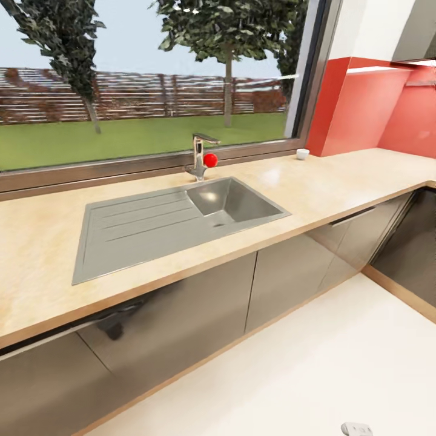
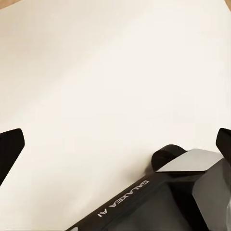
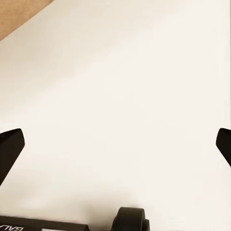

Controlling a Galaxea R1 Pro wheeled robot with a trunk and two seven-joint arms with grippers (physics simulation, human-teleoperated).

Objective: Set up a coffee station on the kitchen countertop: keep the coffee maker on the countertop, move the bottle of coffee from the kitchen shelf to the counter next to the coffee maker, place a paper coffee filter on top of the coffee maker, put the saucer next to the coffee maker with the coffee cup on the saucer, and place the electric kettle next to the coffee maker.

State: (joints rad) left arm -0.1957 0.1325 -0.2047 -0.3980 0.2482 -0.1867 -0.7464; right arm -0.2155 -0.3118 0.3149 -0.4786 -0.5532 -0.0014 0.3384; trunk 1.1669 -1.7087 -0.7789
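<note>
So the head view is looking down at a long light wood-grain worktop [image 1: 339, 181] running under a big window, grey glossy cabinet fronts [image 1: 200, 303] below it. There's a steel sink [image 1: 233, 203] with a ribbed drainboard [image 1: 136, 233] set into the slab, and a chrome tap [image 1: 198, 156] with a red knob [image 1: 210, 160] behind the basin. The coffee cup [image 1: 303, 154], small and white, sits by itself on the worktop way back against the window frame, just beside where the red backsplash [image 1: 369, 109] starts, well apart from the sink. The worktop turns a corner at the far right.

Both wrist cams point down at the pale cream floor [image 2: 115, 82]. The left claw [image 2: 118, 144] has its two dark fingertips spread wide at opposite edges of its view with nothing between them, so it's wide apart and empty. Same deal for the right claw [image 3: 118, 144]: fingers splayed, holding nothing. A bit of the robot's dark base with white lettering [image 2: 122, 198] shows under the left one.
</note>
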